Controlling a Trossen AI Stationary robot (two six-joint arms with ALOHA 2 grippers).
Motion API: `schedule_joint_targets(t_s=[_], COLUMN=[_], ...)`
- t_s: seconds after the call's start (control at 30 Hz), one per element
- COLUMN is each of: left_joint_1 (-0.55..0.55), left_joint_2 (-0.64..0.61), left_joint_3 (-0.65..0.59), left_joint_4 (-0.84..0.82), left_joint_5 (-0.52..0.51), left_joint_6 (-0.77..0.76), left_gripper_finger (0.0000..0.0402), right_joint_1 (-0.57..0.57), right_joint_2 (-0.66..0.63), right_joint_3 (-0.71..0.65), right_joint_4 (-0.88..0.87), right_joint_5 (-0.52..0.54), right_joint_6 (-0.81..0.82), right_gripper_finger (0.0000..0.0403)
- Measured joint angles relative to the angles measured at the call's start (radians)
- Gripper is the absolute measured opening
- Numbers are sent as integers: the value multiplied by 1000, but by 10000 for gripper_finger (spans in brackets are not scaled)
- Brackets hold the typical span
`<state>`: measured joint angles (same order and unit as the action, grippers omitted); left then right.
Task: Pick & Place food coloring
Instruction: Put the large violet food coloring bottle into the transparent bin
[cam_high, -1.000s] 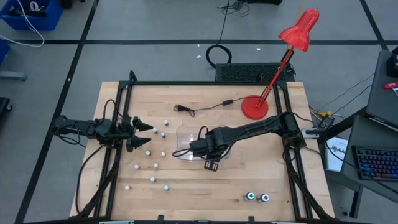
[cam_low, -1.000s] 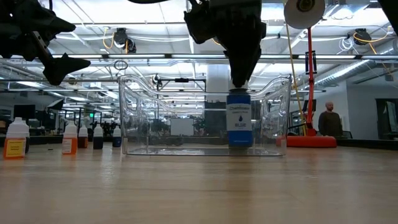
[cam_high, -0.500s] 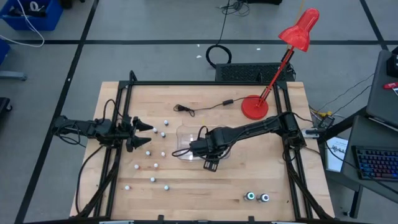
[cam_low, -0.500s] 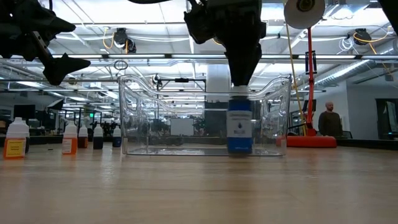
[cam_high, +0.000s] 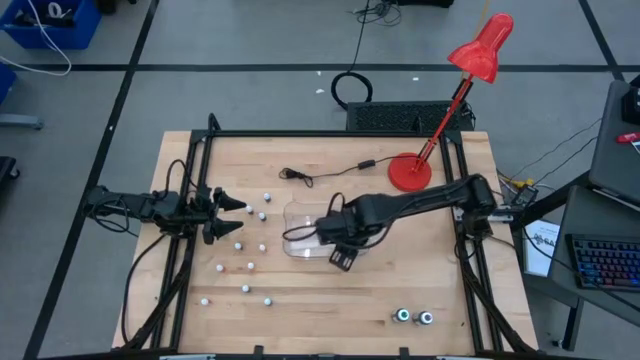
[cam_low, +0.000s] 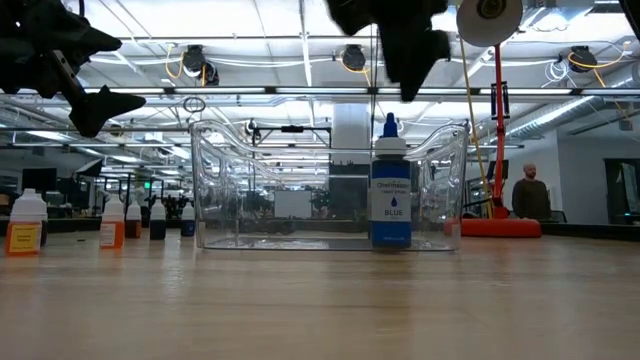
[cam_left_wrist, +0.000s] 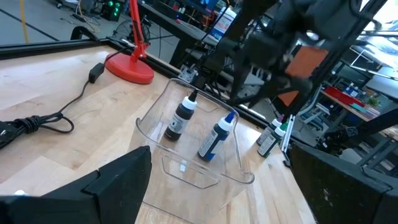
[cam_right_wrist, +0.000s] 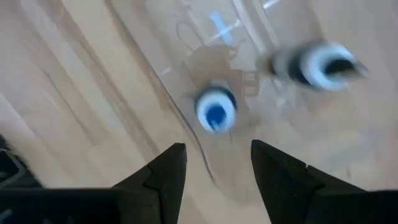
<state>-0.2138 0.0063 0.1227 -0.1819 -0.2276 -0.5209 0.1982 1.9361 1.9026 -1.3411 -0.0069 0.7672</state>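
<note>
The blue food coloring bottle stands upright on its base on the floor of the clear tub. It also shows in the left wrist view and, from above, in the right wrist view. A dark bottle stands beside it in the tub. My right gripper hangs open above the blue bottle, clear of its tip. Several small white-capped bottles stand on the table left of the tub. My left gripper waits open near the left edge.
A red desk lamp and a black cable are on the far part of the table. Two more bottles stand near the near right corner. The small white-capped bottles show at the low view's left. A person stands far behind.
My right gripper has let go of the blue bottle's cap, risen above the tub and shifted toward the table's right. The bottle has dropped a little onto the tub floor and now stands there on its own.
</note>
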Motion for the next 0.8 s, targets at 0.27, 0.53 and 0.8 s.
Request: schedule_joint_targets(t_s=[0.27, 0.53, 0.8], left_joint_1=[0, 0, 0], left_joint_2=[0, 0, 0], left_joint_3=[0, 0, 0], left_joint_4=[-1, -1, -1], left_joint_5=[0, 0, 0], left_joint_6=[0, 0, 0], left_gripper_finger=[379, 379, 379], right_joint_1=[175, 413, 588], right_joint_2=[-70, -74, -74], right_joint_3=[0, 0, -51], right_joint_4=[-197, -227, -218], right_joint_5=[-151, -232, -175], right_joint_6=[440, 833, 1092], right_gripper_finger=[169, 169, 169])
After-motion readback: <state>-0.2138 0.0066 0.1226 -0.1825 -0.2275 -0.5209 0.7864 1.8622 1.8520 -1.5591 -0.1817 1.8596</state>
